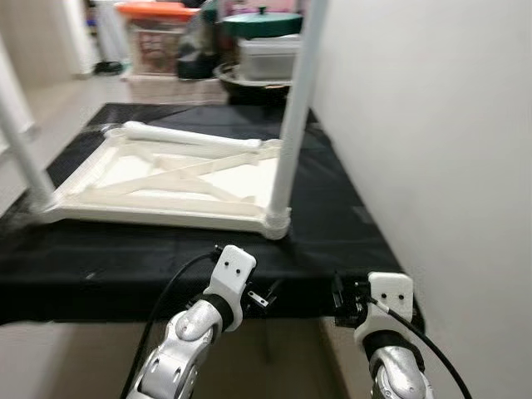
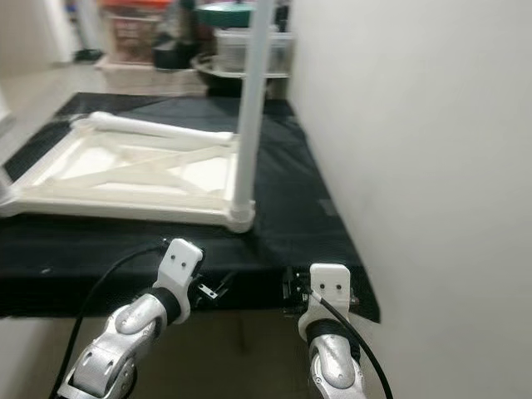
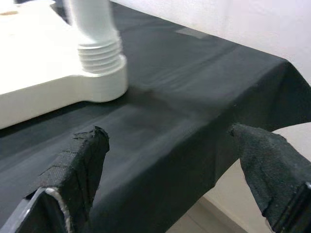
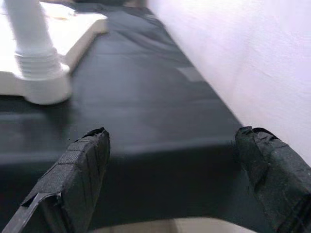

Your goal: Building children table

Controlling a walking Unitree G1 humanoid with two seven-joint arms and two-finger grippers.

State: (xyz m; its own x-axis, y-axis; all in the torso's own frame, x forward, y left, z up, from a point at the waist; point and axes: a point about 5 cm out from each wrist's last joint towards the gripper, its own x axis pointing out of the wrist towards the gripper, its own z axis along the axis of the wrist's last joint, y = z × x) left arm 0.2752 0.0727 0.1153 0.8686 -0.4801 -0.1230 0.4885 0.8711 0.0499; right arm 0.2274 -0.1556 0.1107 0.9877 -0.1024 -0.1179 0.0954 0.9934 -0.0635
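Note:
A white children's table top (image 1: 166,179) lies upside down on a black-covered table (image 1: 332,216). One white leg (image 1: 295,108) stands upright, screwed into its near right corner (image 3: 99,73). A second upright leg (image 1: 21,154) stands at the near left corner. A loose leg (image 1: 191,137) lies across the far side of the top. My left gripper (image 3: 170,155) hovers open and empty at the cloth's front edge, just before the near right corner. My right gripper (image 4: 172,160) is open and empty too, lower right of that corner and close to the wall.
A white wall (image 1: 432,125) runs along the table's right side. Behind the table stand a lidded storage box (image 1: 158,37), a grey bin (image 1: 266,58) and a pot with a green lid (image 1: 262,23). Pale floor (image 1: 50,100) lies to the left.

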